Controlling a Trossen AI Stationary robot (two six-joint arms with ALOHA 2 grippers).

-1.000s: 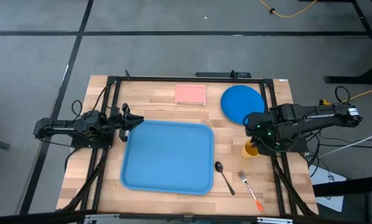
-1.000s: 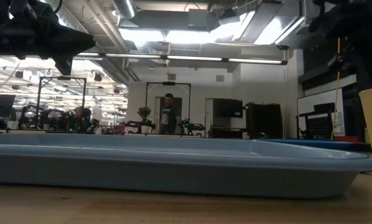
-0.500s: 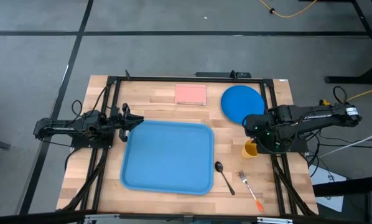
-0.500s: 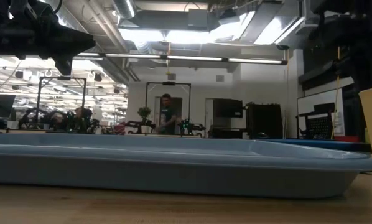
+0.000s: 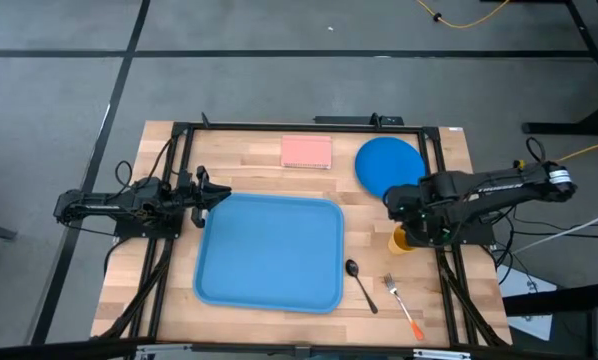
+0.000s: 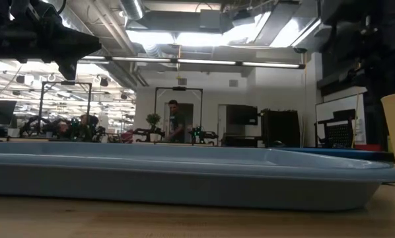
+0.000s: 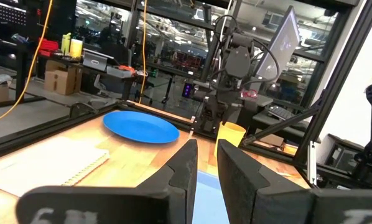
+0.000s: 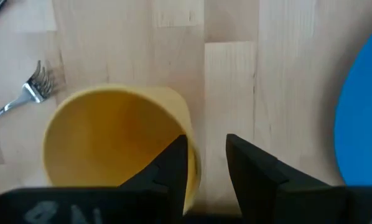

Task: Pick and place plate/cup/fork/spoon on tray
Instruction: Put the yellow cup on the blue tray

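Observation:
The light-blue tray (image 5: 269,250) lies mid-table. The blue plate (image 5: 389,165) lies at the far right. Nearer stands the yellow cup (image 5: 403,240), upright on the wood. The dark spoon (image 5: 360,282) and the orange-handled fork (image 5: 402,305) lie near the front right. My right gripper (image 8: 208,168) points down over the cup (image 8: 111,143), open. One finger is above the rim on the plate's side, the other over bare wood. My left gripper (image 5: 217,195) waits level at the tray's left edge, open by a narrow gap (image 7: 206,155).
A pink pad (image 5: 306,151) lies at the far edge, left of the plate. A black frame rail (image 5: 439,190) runs along the table's right side, close to the cup. The fork's tines (image 8: 37,84) lie just in front of the cup. Bare wood separates the cup from the plate (image 8: 366,112).
My right gripper has sunk toward the cup and tipped further toward pointing straight down, shifting slightly toward the table's left. Its fingers keep the same gap. The cup and the other things have stayed where they were.

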